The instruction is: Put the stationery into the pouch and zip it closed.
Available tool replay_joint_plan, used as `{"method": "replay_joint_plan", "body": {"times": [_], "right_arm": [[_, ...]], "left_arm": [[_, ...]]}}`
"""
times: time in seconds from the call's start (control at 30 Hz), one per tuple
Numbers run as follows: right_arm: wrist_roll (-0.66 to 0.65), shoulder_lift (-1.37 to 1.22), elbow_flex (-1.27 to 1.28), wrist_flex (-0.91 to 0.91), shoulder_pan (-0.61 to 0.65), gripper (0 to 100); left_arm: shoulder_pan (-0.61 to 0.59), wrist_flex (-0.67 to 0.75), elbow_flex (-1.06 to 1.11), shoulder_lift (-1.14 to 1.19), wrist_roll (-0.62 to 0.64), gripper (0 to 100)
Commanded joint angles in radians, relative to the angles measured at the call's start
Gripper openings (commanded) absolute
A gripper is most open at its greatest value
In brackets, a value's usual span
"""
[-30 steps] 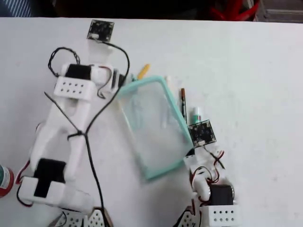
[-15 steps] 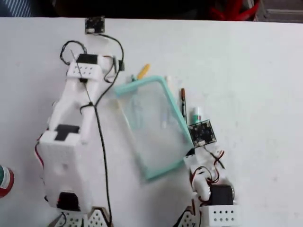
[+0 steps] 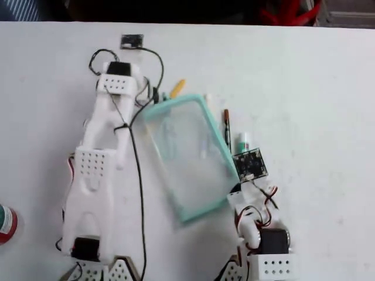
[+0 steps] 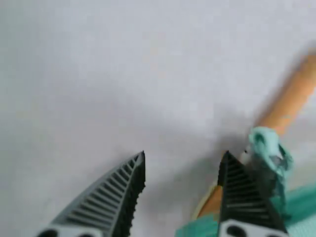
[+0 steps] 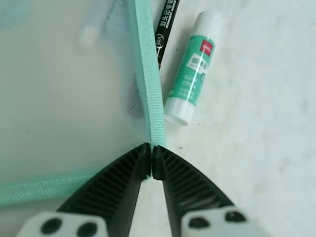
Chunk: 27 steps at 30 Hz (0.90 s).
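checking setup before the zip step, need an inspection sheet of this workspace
surface: white table
job's things: clear pouch with teal edge; orange pen at its zip end; dark pen and glue stick lying beside it
clutter: red and green round thing at the table's edge
grippers: left gripper open by the zip pull; right gripper shut on the pouch's edge
cables: black cable along the left arm
surroundings: dark, red thing behind the table
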<state>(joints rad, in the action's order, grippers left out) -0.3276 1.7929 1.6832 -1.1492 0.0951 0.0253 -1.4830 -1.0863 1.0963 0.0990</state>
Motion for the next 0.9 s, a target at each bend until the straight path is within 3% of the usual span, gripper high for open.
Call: {"method": "replay_joint_plan", "body": {"times": [0.0,0.13,0.23,0.57,0.87], "right_arm": [[-0.011,0.008,0.006,0.021,-0.007,2.2],[-0.011,0.008,0.006,0.021,-0.005,2.2],[-0.011,0.008,0.006,0.021,-0.005,2.2],[-0.011,0.008,0.006,0.021,-0.001,2.2],[-0.011,0.008,0.006,0.021,-0.001,2.2]], "left_arm": [[0.047,-0.196,-0.229,0.018,-0.097,25],[0.061,-0.302,-0.368,0.062,-0.107,25],[0.068,-0.307,-0.35,0.062,-0.189,25],[0.145,-0.307,0.026,-0.117,-0.474,26],[0.206,-0.307,0.351,-0.427,-0.631,26]]}}
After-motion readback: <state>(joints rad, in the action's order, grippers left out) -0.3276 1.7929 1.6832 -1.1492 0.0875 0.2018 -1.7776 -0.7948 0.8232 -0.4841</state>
